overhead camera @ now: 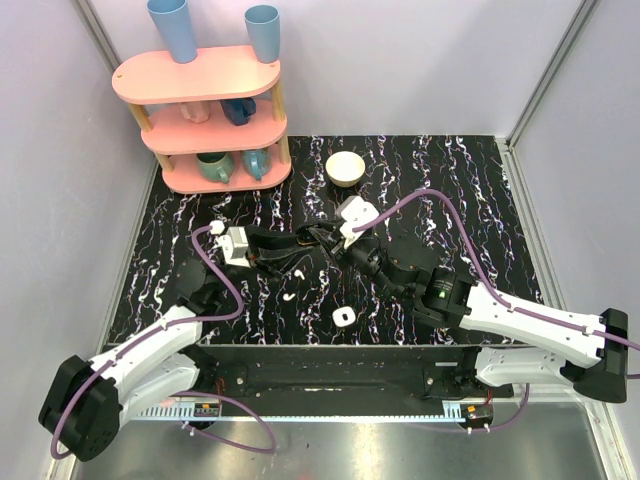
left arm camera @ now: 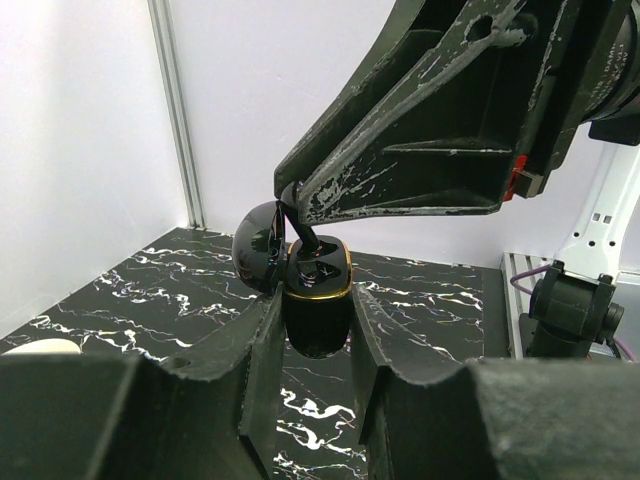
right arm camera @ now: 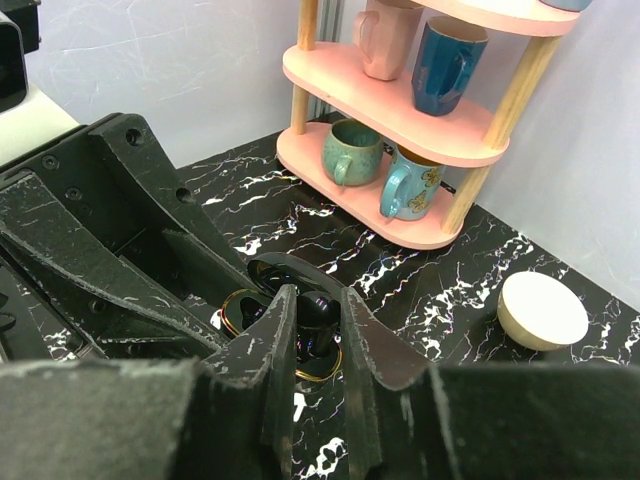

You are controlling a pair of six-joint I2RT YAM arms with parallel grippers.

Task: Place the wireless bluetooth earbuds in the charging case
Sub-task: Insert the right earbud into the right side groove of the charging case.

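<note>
**Surface** point(overhead camera: 480, 200): black marble with white veins, enclosed by pale walls on three sides.

**Shelf** point(overhead camera: 205, 110): a pink three-tier rack in the far left corner. Two blue tumblers point(overhead camera: 172, 28) stand on its top tier and mugs point(right arm camera: 352, 150) on the lower tiers.

**Left arm** point(overhead camera: 150, 350) and **right arm** point(overhead camera: 530, 320): both reach inward from the near edge, and their ends meet over the middle of the surface.

**Bowl** point(overhead camera: 346, 167): round and white, on the surface just beside the right end of the shelf.

**Left pincer** point(left arm camera: 316, 305): clamped on the lower body of the charging case point(left arm camera: 320, 325), one finger on each side. The case is a glossy black rounded box with a gold rim. It is held upright with its lid point(left arm camera: 255, 245) swung open to one side.

**Right pincer** point(right arm camera: 318, 300): comes down on the case from above, its fingers drawn almost together. They pinch a small dark earbud point(left arm camera: 303, 232), whose lower end sits in the open mouth of the case. The earbud is too dark to show more of its shape.

**White rounded-square piece** point(overhead camera: 343, 316): has a dark centre and lies on the near part of the surface, apart from both pincers.

**White curved piece** point(overhead camera: 288, 296): lies near it to the left, also untouched.
</note>
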